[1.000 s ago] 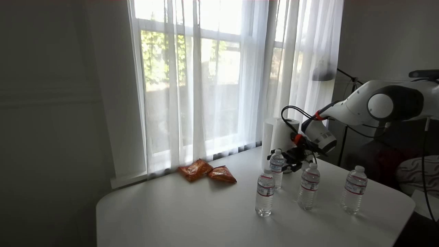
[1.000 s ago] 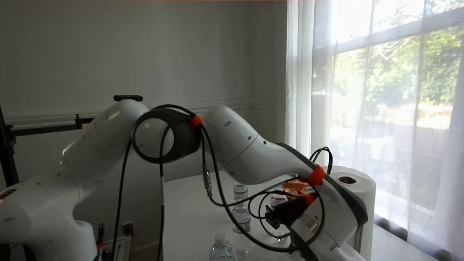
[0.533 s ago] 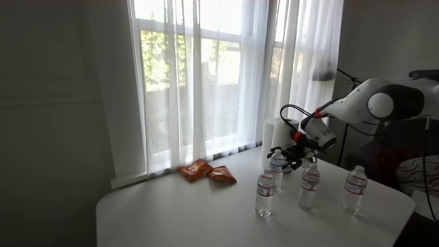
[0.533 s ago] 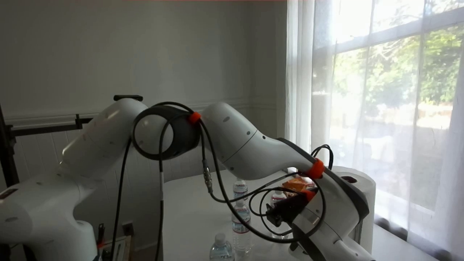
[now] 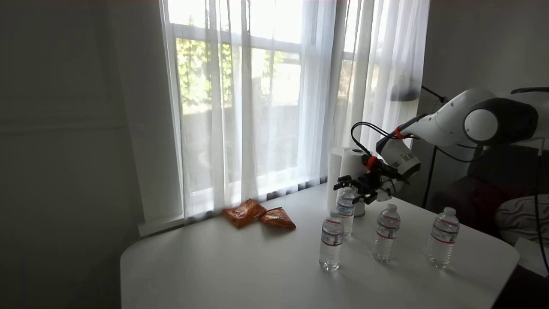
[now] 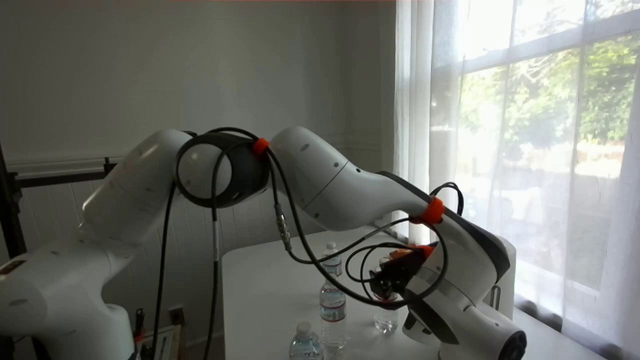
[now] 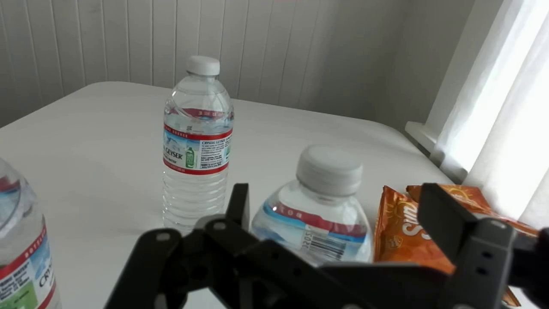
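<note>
Plastic water bottles [image 5: 386,234], four in all, stand upright on your white table [image 5: 240,270], each with one white cap and a red-banded label. Your one gripper [image 7: 337,210] is released, its two fingers spread wide. The nearest bottle [image 7: 324,214] shows between those fingertips in the wrist view, with a gap on either side of its cap; how deep it sits between them you cannot tell. That view also gives you a second bottle [image 7: 197,146], farther off and to the left, and a third bottle [image 7: 25,253] cut by the left edge. Two orange snack bags [image 5: 246,212] lie close together beside the sheer curtain [image 5: 248,141], and one white roll [image 5: 352,165] stands behind your gripper in an exterior view.
</note>
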Tool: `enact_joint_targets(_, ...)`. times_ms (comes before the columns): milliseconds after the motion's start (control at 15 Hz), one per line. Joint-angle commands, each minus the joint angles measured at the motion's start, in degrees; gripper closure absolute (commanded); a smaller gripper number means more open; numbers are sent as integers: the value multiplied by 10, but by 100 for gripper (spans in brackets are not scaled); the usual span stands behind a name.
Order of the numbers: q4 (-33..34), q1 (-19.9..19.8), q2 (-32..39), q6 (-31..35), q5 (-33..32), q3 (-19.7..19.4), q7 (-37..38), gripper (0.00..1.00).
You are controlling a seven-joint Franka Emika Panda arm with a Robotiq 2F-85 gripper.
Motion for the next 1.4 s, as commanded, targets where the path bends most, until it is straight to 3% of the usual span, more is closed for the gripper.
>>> enact_joint_targets(0, -17, 13, -32, -5, -28, -14, 25, 0)
enact_joint_targets(800, -71, 46, -144, 30, -145, -43, -1, 0)
enact_joint_targets(1333, -128, 88, -261, 132, -282, -44, -53, 0)
